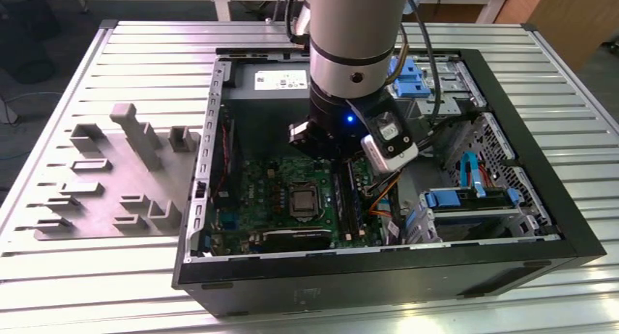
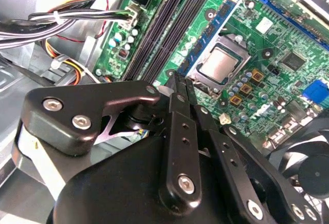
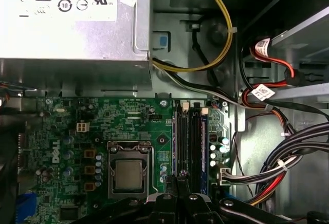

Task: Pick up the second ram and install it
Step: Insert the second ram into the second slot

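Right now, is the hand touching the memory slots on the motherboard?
Cannot tell. In the first wrist view the hand overlaps the end of the memory slots, but neither contact nor a gap shows plainly.

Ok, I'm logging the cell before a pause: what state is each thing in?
Computer case: on its side, panel off, open.
Processor socket: holds a bare processor.
Hand: shut, near the memory slots.
Arm's blue light: lit.
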